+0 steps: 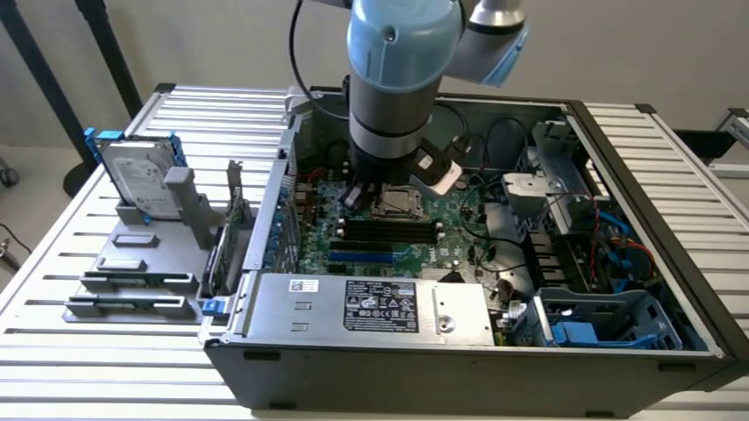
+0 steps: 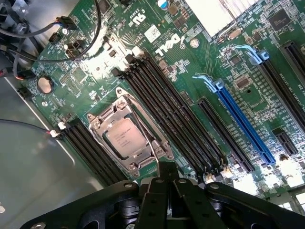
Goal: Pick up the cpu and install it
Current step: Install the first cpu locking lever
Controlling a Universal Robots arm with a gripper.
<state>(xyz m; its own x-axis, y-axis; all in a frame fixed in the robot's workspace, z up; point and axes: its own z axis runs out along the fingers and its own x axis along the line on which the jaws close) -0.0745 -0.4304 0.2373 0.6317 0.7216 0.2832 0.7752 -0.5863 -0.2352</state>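
Note:
The cpu (image 2: pixel 125 138), a small silver square chip, lies flat in the motherboard socket (image 2: pixel 102 117), with the metal retention frame closed around it. A thin wire lever (image 2: pixel 148 143) runs along one side of the frame. My gripper (image 2: pixel 167 168) is shut with nothing held, its black fingertips just above the end of that lever at the socket's corner. In the exterior view the arm (image 1: pixel 395 79) reaches down into the open computer case, and the socket with the cpu (image 1: pixel 398 203) shows just beside the wrist.
Black memory slots (image 2: pixel 162 109) flank the socket, with blue and black expansion slots (image 2: pixel 243 119) further off. Loose cables (image 2: pixel 52 43) cross the board's edge. Outside the case, a hard drive in a blue frame (image 1: pixel 139 180) stands on a grey holder at the exterior view's left.

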